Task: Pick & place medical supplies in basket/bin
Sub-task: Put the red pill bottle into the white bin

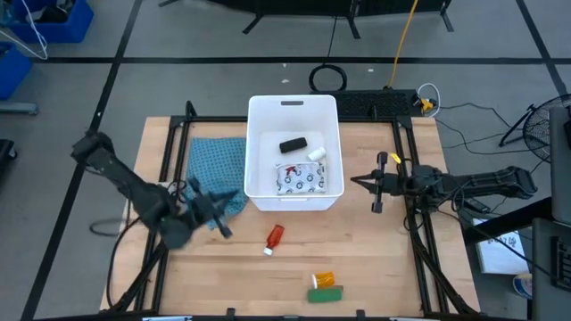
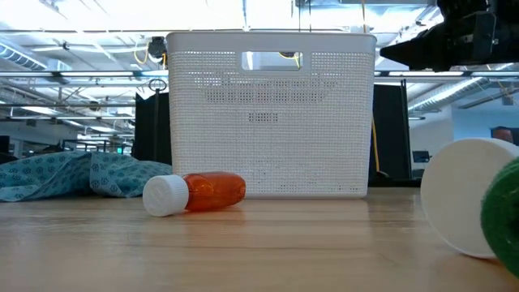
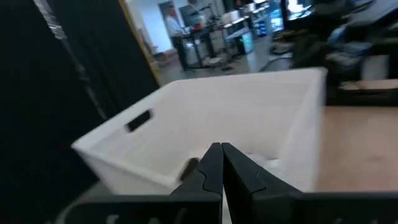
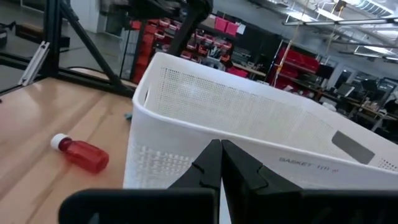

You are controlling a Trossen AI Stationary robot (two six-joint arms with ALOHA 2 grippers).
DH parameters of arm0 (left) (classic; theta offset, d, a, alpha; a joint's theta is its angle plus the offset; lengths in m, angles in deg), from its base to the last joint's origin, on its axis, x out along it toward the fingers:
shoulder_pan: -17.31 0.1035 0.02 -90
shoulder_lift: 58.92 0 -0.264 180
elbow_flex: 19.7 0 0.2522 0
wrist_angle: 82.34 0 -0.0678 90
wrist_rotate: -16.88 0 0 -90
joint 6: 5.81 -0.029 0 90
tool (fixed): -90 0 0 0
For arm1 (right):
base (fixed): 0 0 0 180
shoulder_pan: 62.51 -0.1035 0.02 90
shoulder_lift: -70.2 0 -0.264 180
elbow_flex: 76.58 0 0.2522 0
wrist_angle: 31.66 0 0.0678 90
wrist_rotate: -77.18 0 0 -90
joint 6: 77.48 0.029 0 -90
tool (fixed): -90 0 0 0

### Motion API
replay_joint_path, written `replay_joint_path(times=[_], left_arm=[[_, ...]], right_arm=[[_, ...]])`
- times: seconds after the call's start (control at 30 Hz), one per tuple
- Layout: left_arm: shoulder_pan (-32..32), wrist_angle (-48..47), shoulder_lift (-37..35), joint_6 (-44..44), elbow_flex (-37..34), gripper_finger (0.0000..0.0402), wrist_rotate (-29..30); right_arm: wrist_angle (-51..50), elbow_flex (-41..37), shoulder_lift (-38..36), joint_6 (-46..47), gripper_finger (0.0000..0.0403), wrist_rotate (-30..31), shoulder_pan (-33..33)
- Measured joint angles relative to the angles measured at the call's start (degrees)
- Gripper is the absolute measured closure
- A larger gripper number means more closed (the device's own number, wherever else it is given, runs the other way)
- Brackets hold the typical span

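Note:
The white bin (image 1: 294, 107) stands mid-table; in it lie the black packet (image 1: 293, 144), the white cylinder (image 1: 317, 154) and the patterned white pouch (image 1: 299, 179). The red bottle (image 1: 274, 237) lies on its side on the wood near the bin's near wall, white cap toward the near edge. The orange vial (image 1: 323, 279) and green packet (image 1: 326, 293) lie at the near edge. My left gripper (image 3: 221, 155) is shut and empty, over the teal cloth's near corner, left of the bin. My right gripper (image 4: 221, 152) is shut and empty, right of the bin.
The teal checked cloth (image 1: 217, 168) lies against the bin's left wall. Black frame rails (image 1: 169, 156) run along both table sides. Bare wood (image 1: 375, 250) lies between the bin and the near edge. Blue crates (image 1: 53, 22) stand on the floor beyond the far left corner.

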Motion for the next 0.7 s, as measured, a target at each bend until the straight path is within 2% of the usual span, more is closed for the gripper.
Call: replay_joint_path(times=[0.1,0.2,0.3,0.37,0.57,0.7], left_arm=[[-1.15,-7.24,8.24,7.84,8.7,0.0401,-2.06],[-0.72,-19.53,15.77,19.06,17.56,0.0401,-6.8],[0.92,-31.58,22.93,30.37,26.67,0.0401,-14.93],[1.91,-38.4,27.85,33.63,31.81,0.0401,-19.88],[6.27,-46.84,39.76,39.13,41.04,0.0401,-36.02],[8.45,-48.12,43.91,43.37,42.91,0.0401,-40.74]], right_arm=[[1.1,0.0,0.01,0.06,0.0403,0.0,0.0],[2.22,0.02,0.0,0.93,0.0403,-0.02,0.0],[2.4,0.02,0.02,1.56,0.0403,-0.02,0.0],[2.56,0.04,0.02,1.66,0.0403,-0.03,-0.06],[2.57,0.04,0.02,1.67,0.0403,-2.01,-0.09],[3.12,0.04,0.02,1.54,0.0403,-3.0,-0.11]])
